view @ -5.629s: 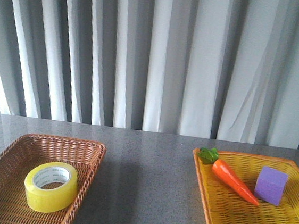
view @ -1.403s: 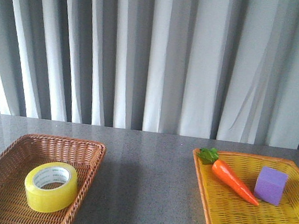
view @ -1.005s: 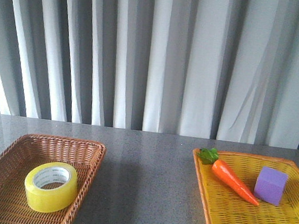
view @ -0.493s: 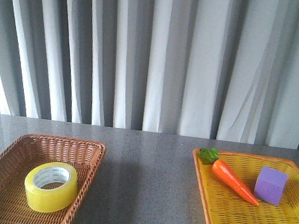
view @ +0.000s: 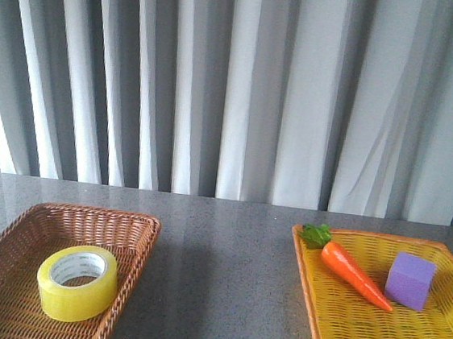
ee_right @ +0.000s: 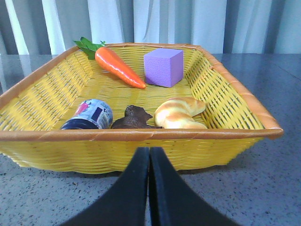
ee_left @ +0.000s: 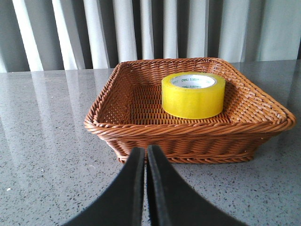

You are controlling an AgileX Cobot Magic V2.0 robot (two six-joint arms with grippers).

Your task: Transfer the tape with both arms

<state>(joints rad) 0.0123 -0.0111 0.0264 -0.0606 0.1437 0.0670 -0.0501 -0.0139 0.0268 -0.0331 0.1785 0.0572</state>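
The yellow tape (view: 77,282) with a white printed core lies flat in the brown wicker basket (view: 135,229) at the left; it also shows in the left wrist view (ee_left: 193,94), toward the basket's (ee_left: 155,133) far side. My left gripper (ee_left: 145,151) is shut and empty, low over the table just outside the basket's near wall. My right gripper (ee_right: 149,151) is shut and empty, just outside the near wall of the yellow basket (ee_right: 141,146). Neither arm shows in the front view.
The yellow basket (view: 307,263) at the right holds a toy carrot (view: 353,272), a purple cube (view: 409,280), a croissant (ee_right: 179,113), a small can (ee_right: 89,115) and a brown piece (ee_right: 134,117). Grey speckled table (view: 223,282) lies between the baskets. Grey curtains hang behind.
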